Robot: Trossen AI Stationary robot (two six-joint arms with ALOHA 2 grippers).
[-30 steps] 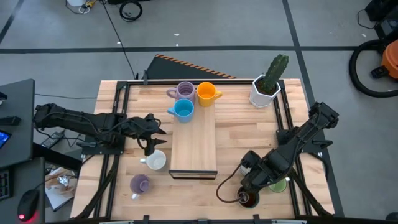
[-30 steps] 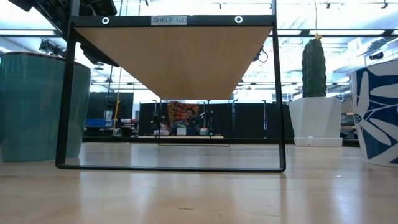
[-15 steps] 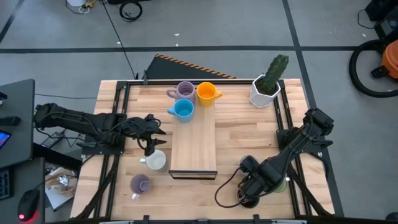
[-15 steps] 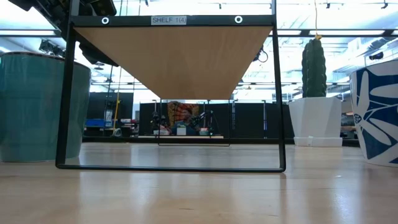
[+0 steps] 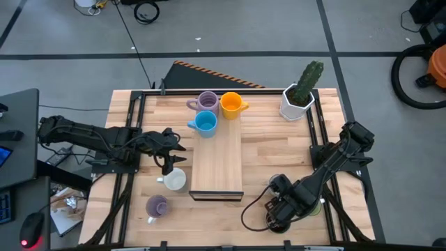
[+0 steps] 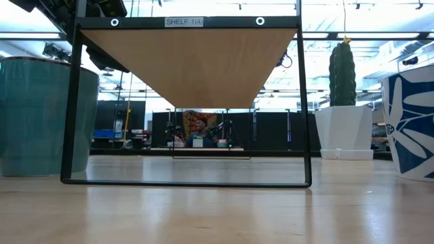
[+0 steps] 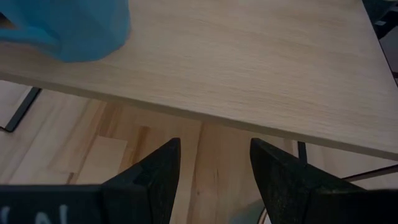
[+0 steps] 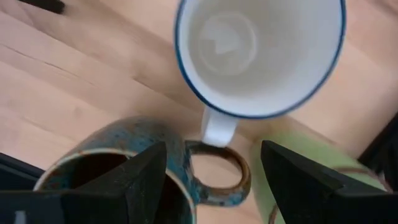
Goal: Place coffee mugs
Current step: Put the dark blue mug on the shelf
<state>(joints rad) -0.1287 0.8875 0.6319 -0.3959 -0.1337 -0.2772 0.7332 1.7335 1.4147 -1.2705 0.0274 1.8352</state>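
On the raised wooden shelf (image 5: 217, 157) a lilac mug (image 5: 207, 102), an orange mug (image 5: 231, 104) and a blue mug (image 5: 205, 123) stand at its far end. A white mug (image 5: 174, 180) and a second lilac mug (image 5: 157, 206) rest on the table left of the shelf. My right gripper (image 8: 217, 180) hangs open, pointing down, over a dark brown, teal-glazed mug (image 8: 106, 177); that mug's handle (image 8: 219, 174) lies below the gap. A blue-rimmed white mug (image 8: 258, 50) and a green mug (image 8: 298, 180) stand beside it. My left gripper (image 7: 214, 180) waits open by the shelf's left edge.
A white pot with a green cactus (image 5: 301, 94) stands at the table's far right. The black shelf frame (image 6: 186, 181) stands in the table's middle. Black rails run along the table's left and right sides. The three mugs under my right gripper stand close together near the front right corner.
My right gripper has come down a little toward the dark brown mug and rolled about its own axis, staying open. It now covers more of the dark mug and the green mug in the high view. No mug has moved.
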